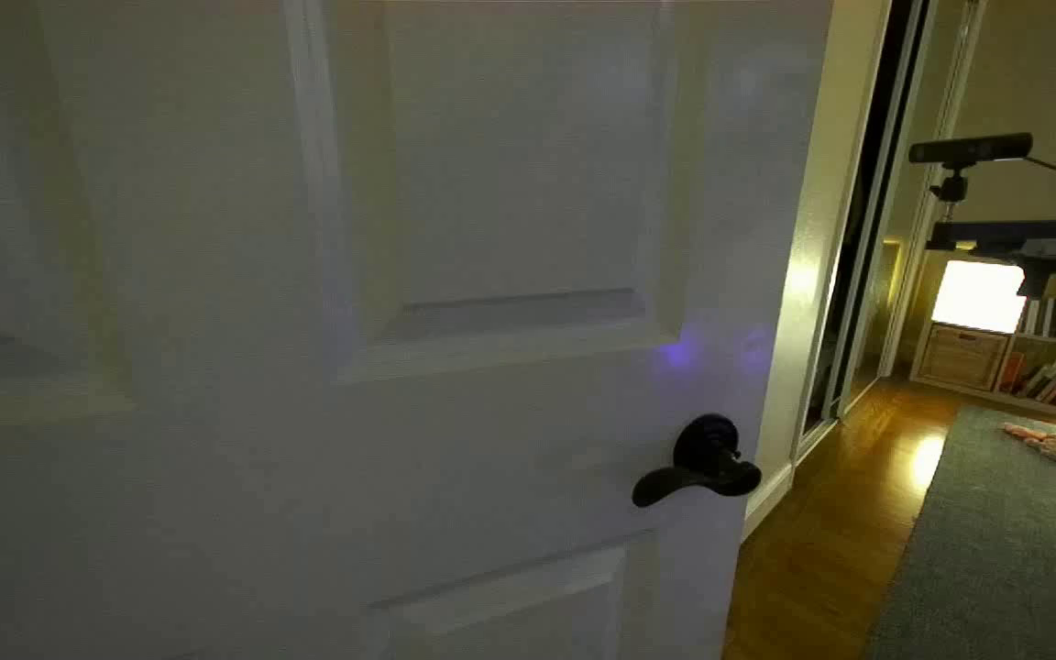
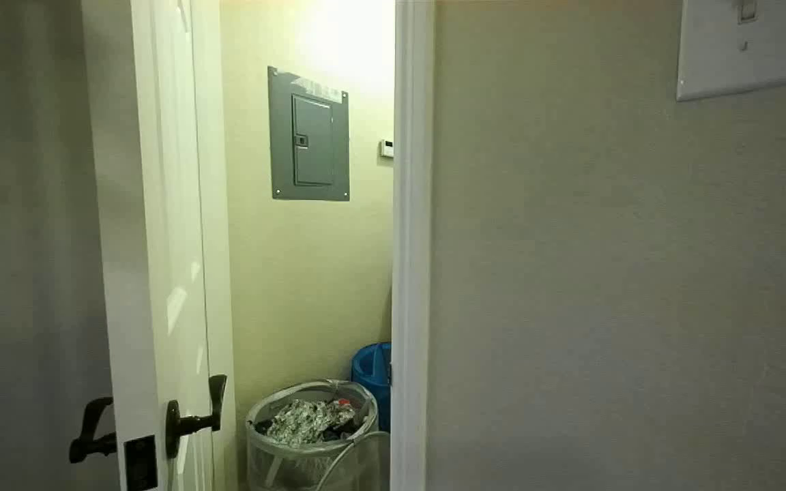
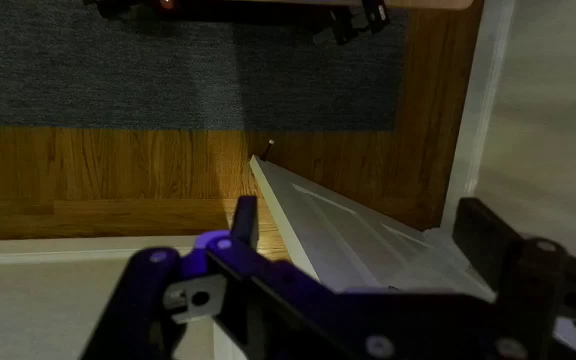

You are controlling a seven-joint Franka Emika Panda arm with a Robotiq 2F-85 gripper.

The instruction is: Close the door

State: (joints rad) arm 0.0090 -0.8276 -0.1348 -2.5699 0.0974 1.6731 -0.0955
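Note:
The white panelled door fills most of an exterior view, with its black lever handle near its free edge. In an exterior view the door stands ajar, edge towards the camera, with levers on both faces; the handle shows there too. My gripper is open with nothing between its fingers. In the wrist view the door appears beyond and between the fingers, its free edge near the left finger. I cannot tell whether the gripper touches it. The gripper is out of both exterior views.
A white door frame stands right of the opening. Behind it are a mesh laundry basket, a blue bin and a grey electrical panel. A grey rug lies on wood floor. A camera stands on a mount.

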